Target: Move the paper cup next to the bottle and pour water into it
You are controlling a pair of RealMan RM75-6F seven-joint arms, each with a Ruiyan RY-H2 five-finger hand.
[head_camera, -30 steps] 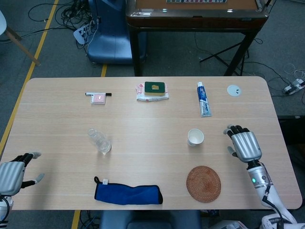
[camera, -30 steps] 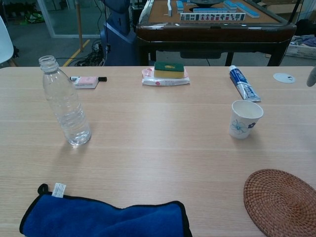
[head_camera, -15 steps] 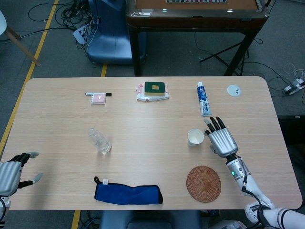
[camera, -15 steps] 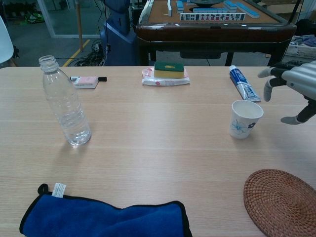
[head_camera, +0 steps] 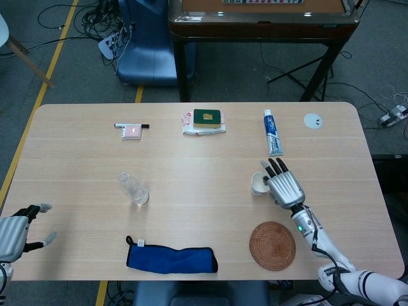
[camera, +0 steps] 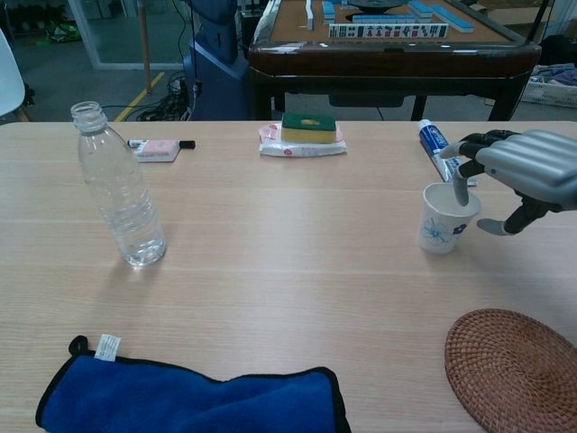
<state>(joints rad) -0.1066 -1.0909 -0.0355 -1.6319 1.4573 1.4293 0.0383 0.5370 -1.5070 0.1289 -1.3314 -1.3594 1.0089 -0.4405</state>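
The white paper cup [camera: 442, 223] with a blue flower print stands upright right of the table's middle, also seen from above as the cup [head_camera: 257, 184]. My right hand [camera: 523, 171] hovers at its right side, fingers [camera: 462, 188] spread over the rim and thumb just off the cup's wall, not gripping it. From above, the right hand [head_camera: 284, 185] covers part of the cup. The clear uncapped water bottle [camera: 117, 188] stands upright far to the left, shown as the bottle [head_camera: 132, 188] in the head view. My left hand [head_camera: 14, 232] is open at the table's near left corner.
A blue cloth [camera: 189, 397] lies at the front edge, a woven coaster [camera: 514, 368] at the front right. Toothpaste tube [camera: 440, 150], sponge on a packet [camera: 305, 132], marker with pink eraser [camera: 159, 147] and a white disc [head_camera: 312, 120] lie along the far side.
My right hand has moved left from the table's right side up to the cup, its fingers now over the rim. Cup, bottle and left hand have stayed put.
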